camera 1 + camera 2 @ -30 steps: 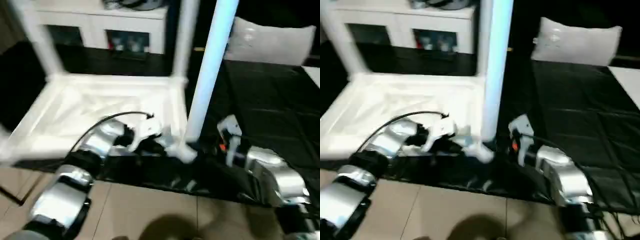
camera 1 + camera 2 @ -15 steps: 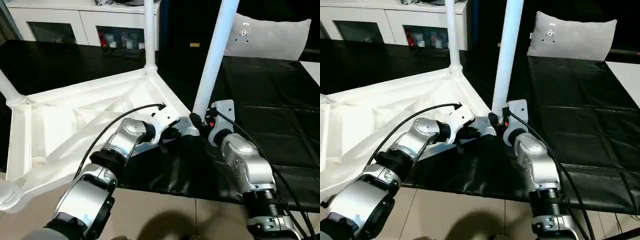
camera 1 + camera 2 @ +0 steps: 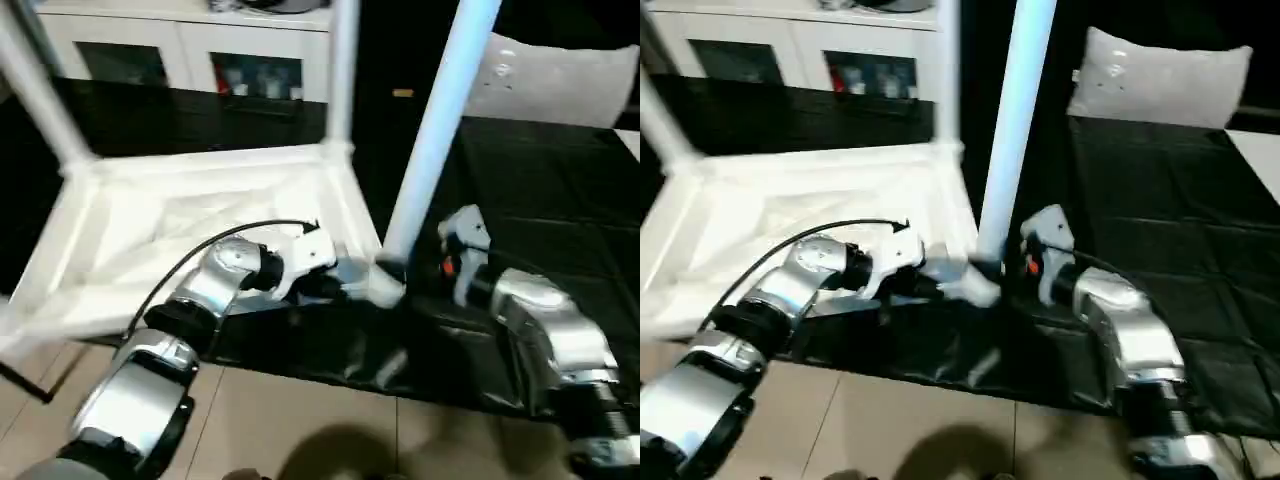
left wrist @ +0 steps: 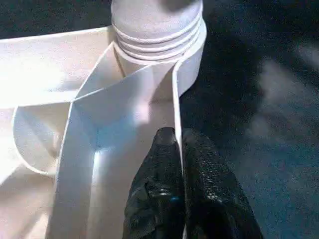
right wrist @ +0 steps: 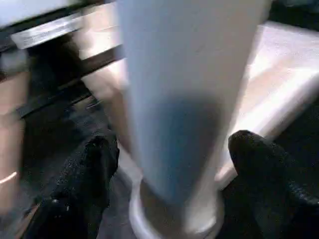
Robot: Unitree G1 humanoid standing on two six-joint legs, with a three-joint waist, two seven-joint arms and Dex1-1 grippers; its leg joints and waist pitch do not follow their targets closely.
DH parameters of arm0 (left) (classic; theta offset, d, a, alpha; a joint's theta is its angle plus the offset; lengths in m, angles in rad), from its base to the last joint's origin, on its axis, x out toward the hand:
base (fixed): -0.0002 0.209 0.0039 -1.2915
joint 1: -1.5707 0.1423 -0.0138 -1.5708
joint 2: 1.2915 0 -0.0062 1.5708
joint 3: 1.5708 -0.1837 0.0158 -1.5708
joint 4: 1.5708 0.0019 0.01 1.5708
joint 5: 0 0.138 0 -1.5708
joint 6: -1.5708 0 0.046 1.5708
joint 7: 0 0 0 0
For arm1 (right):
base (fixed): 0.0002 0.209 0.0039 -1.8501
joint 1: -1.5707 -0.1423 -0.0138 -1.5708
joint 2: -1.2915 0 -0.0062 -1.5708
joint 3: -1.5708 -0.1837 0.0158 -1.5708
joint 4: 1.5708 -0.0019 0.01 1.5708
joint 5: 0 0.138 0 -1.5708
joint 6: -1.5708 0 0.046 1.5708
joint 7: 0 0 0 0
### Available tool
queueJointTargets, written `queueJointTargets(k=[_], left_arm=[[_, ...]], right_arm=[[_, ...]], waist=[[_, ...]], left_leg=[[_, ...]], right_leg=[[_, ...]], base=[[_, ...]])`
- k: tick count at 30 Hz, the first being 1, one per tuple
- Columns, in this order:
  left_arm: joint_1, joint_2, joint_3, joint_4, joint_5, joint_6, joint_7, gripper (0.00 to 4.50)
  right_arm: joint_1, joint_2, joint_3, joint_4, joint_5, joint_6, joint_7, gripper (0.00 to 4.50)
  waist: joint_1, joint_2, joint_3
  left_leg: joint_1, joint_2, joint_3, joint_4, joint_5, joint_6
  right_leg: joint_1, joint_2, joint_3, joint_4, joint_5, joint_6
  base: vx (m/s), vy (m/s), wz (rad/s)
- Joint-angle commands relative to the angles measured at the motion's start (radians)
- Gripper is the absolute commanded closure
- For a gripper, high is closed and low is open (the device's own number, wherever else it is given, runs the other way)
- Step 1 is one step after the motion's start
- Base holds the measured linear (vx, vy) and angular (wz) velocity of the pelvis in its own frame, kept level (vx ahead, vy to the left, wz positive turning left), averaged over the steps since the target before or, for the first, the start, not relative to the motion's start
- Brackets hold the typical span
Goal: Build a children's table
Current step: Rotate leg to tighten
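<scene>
Upright leg [image 3: 430, 150] blocks gap betw. arms.

White cabinet [image 3: 190, 50] at 11 o'clock, grey pillow [image 3: 560, 85] at 1, black cloth [image 3: 540, 200] across middle, tile floor [image 3: 300, 420] at 6.

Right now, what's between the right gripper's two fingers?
In the right wrist view, the right gripper stands open with the lower end of a white table leg between its fingers; both fingers look clear of the leg.
</scene>
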Motion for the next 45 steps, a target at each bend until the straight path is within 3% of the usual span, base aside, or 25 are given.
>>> queueJointTargets(k=[1,6,8,18,20,27,30,33,34,37,40,42,45], left_arm=[[-0.008,0.02,-0.038,-0.019,0.021,-0.044,-0.085,4.5],[-0.025,0.057,-0.047,-0.005,0.004,-0.085,-0.201,4.5],[-0.031,0.062,-0.054,-0.004,0.0,-0.093,-0.23,4.5],[-0.032,0.052,-0.058,-0.03,-0.021,-0.098,-0.307,4.5],[-0.034,0.052,-0.059,-0.025,-0.021,-0.101,-0.308,4.5],[-0.029,0.049,-0.043,-0.017,-0.025,-0.075,-0.293,4.5],[-0.028,0.027,-0.02,-0.009,-0.023,-0.012,-0.206,4.5],[-0.032,0.0,-0.004,-0.005,-0.012,0.051,-0.105,4.5],[-0.033,-0.019,0.004,-0.009,-0.011,0.08,-0.061,4.5],[-0.039,-0.06,0.018,-0.016,-0.003,0.153,0.036,4.5],[-0.044,-0.11,0.033,-0.022,0.003,0.211,0.138,4.5],[-0.059,-0.18,0.061,-0.021,-0.002,0.272,0.278,4.5],[-0.076,-0.225,0.082,-0.005,0.0,0.291,0.393,4.5]], right_arm=[[0.004,-0.027,0.016,-0.03,0.036,0.002,0.097,0.68],[0.0,-0.066,0.056,-0.014,0.056,-0.002,0.224,1.05],[-0.005,-0.069,0.065,-0.003,0.057,-0.002,0.239,1.36],[-0.035,-0.054,0.085,0.038,0.057,-0.009,0.272,2.03],[-0.034,-0.051,0.087,0.036,0.061,-0.009,0.275,2.34],[-0.002,-0.039,0.077,-0.004,0.103,0.026,0.276,2.55],[0.036,0.0,0.038,-0.054,0.131,0.074,0.185,2.56],[0.052,0.054,0.028,-0.073,0.085,0.075,0.045,2.56],[0.045,0.088,0.019,-0.062,0.055,0.077,-0.04,2.56],[0.025,0.162,-0.005,-0.036,0.016,0.093,-0.205,2.56],[0.0,0.236,-0.032,-0.015,-0.014,0.114,-0.352,2.58],[-0.028,0.326,-0.068,0.003,-0.049,0.147,-0.554,2.59],[-0.048,0.381,-0.093,0.03,-0.079,0.145,-0.685,2.59]], waist=[[0.005,-0.001,-0.073],[0.015,-0.001,-0.07],[0.016,-0.008,-0.071],[0.024,-0.004,-0.072],[0.024,-0.003,-0.072],[0.026,-0.004,-0.073],[0.03,-0.002,-0.072],[0.027,-0.003,-0.068],[0.026,0.001,-0.067],[0.003,-0.003,-0.065],[-0.019,-0.007,-0.066],[-0.026,-0.007,-0.069],[-0.032,-0.004,-0.072]], left_leg=[[0.003,0.041,-0.007,-0.063,-0.169,0.087],[0.008,0.042,-0.006,-0.065,-0.188,0.067],[0.007,0.043,-0.007,-0.066,-0.187,0.062],[0.006,0.042,-0.006,-0.064,-0.17,0.059],[0.006,0.041,-0.007,-0.064,-0.173,0.058],[0.006,0.041,-0.007,-0.065,-0.169,0.057],[0.008,0.042,-0.006,-0.066,-0.169,0.055],[0.011,0.037,-0.009,-0.07,-0.202,0.029],[0.012,0.036,-0.01,-0.071,-0.212,0.021],[0.011,0.03,-0.016,-0.075,-0.233,-0.001],[0.003,0.028,-0.015,-0.073,-0.214,0.011],[0.001,0.024,-0.014,-0.07,-0.18,0.019],[0.001,0.022,-0.011,-0.067,-0.155,0.024]], right_leg=[[0.069,-0.08,0.044,-0.055,-0.196,-0.221],[0.062,-0.081,0.043,-0.064,-0.29,-0.201],[0.063,-0.08,0.043,-0.062,-0.285,-0.198],[0.062,-0.082,0.042,-0.06,-0.279,-0.197],[0.062,-0.082,0.042,-0.061,-0.286,-0.193],[0.062,-0.081,0.042,-0.06,-0.281,-0.193],[0.061,-0.081,0.043,-0.063,-0.287,-0.19],[0.06,-0.081,0.039,-0.072,-0.371,-0.161],[0.057,-0.082,0.04,-0.077,-0.409,-0.146],[0.058,-0.083,0.035,-0.084,-0.471,-0.12],[0.061,-0.079,0.037,-0.081,-0.435,-0.125],[0.061,-0.079,0.038,-0.079,-0.399,-0.135],[0.06,-0.076,0.041,-0.076,-0.356,-0.147]], base=[[0.0,0.0,0.0],[0.0,0.0,0.0],[0.0,0.0,0.0],[0.0,0.0,0.0],[0.0,0.0,0.0],[0.0,0.0,0.0],[0.0,0.0,0.0],[0.0,0.0,0.0],[0.0,0.0,0.0],[0.0,0.0,0.0],[0.0,0.0,0.0],[0.0,0.0,0.0],[0.0,0.0,0.0]])
